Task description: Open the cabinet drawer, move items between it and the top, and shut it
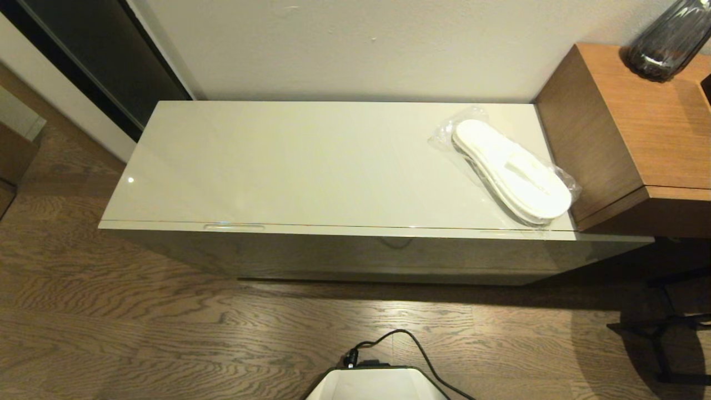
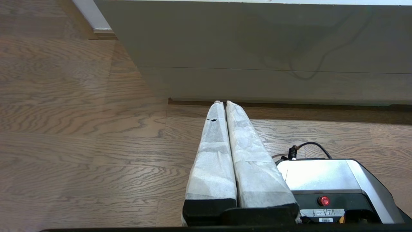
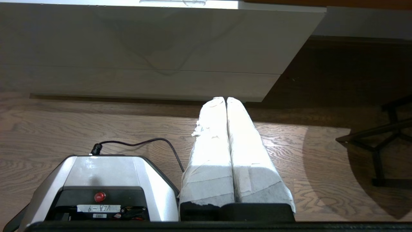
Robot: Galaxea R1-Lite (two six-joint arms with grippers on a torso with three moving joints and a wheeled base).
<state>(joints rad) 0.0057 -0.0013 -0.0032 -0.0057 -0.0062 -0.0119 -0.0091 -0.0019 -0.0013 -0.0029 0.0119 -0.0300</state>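
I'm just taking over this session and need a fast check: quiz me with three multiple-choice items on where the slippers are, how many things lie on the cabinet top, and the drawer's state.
1. The wrapped slippers lie on the top:
A. at its left end
B. at its right end, beside the wooden side table
C. in the middle

2. Things on the top:
A. one
B. two
C. three

3. The cabinet drawer is:
A. shut
B. half out
C. fully out

Answers: 1 B, the pack sits by the table; 2 A, only the slippers show; 3 A, its front is flush.
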